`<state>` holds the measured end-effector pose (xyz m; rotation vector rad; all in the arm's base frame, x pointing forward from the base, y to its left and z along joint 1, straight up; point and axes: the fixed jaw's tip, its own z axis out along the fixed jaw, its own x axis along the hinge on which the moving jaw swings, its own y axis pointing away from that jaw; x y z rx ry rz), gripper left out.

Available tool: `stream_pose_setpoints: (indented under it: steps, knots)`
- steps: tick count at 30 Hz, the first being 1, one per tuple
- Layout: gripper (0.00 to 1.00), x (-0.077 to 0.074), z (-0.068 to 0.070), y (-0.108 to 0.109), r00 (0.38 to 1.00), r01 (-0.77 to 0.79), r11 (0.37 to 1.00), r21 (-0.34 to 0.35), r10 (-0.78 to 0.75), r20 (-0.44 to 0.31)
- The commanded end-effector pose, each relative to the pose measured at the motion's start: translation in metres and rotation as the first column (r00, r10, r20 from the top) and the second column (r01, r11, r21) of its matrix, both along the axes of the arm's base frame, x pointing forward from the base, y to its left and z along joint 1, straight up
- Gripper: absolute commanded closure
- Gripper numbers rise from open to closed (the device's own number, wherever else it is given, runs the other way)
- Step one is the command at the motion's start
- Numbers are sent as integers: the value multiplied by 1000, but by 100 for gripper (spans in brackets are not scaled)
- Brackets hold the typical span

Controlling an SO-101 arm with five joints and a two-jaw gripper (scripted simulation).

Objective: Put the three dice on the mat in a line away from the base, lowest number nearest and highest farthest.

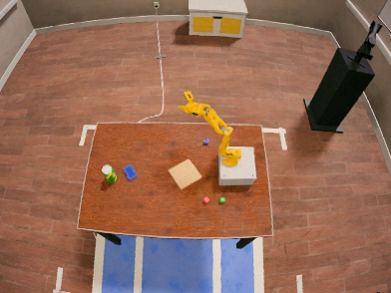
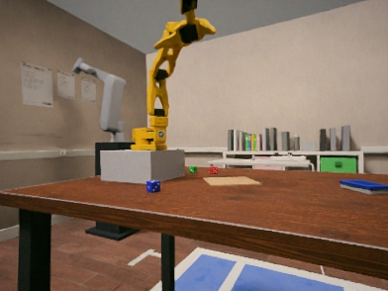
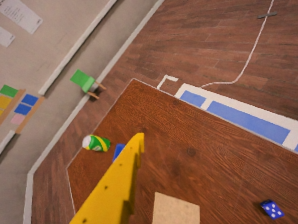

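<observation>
The claw [image 1: 188, 100] hangs fully open and empty, high at upper centre. Below it the blue die [image 1: 205, 142] sits mid-frame, the tan mat [image 1: 185, 173] lower, red die [image 1: 205, 200] and green die [image 1: 221, 200] lowest; pips appear unreadable.

The SO-101 arm [image 2: 159, 84] is showing bright yellow link shells with curved, rounded outlines, and dark motor housings are sitting at its joints. A square yellow foot [image 2: 148, 139] with a small round dark mark on its face is forming the arm's bottom end. In the wrist view one of the fingers is appearing as a long, flat yellow wedge, narrowing toward 12 o'clock, with a few small dark screw holes dotting its side.
</observation>
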<state>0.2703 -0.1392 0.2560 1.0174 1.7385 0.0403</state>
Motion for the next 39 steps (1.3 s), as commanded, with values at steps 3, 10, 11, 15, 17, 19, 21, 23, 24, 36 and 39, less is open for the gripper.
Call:
stream_pose_setpoints:
  steps: [3, 10, 11, 15, 17, 19, 21, 23, 24, 36, 39]
  knots:
    - [0, 0, 0, 0, 1000, 1, 1000, -2, -1, 2]
    - [3, 4, -14, -10, 1000, 9, 1000, -10, -9, -30]
    - [4, 5, -19, -12, 999, 11, 1000, -12, -12, -39]
    - [7, 8, -35, -21, 997, 19, 1000, -20, -20, -73]
    - [8, 9, -42, -25, 996, 22, 999, -23, -24, -87]
    - [11, 10, -58, -33, 993, 28, 999, -29, -31, -117]
    - [14, 9, -76, -41, 988, 34, 999, -36, -39, -151]
    - [18, 6, -97, -48, 981, 39, 998, -42, -47, -189]
    - [20, 4, -108, -52, 977, 42, 998, -44, -50, -209]
    - [41, -50, -224, -63, 906, 56, 997, -51, -73, -417]
    - [47, -74, -252, -56, 879, 56, 997, -45, -71, -472]
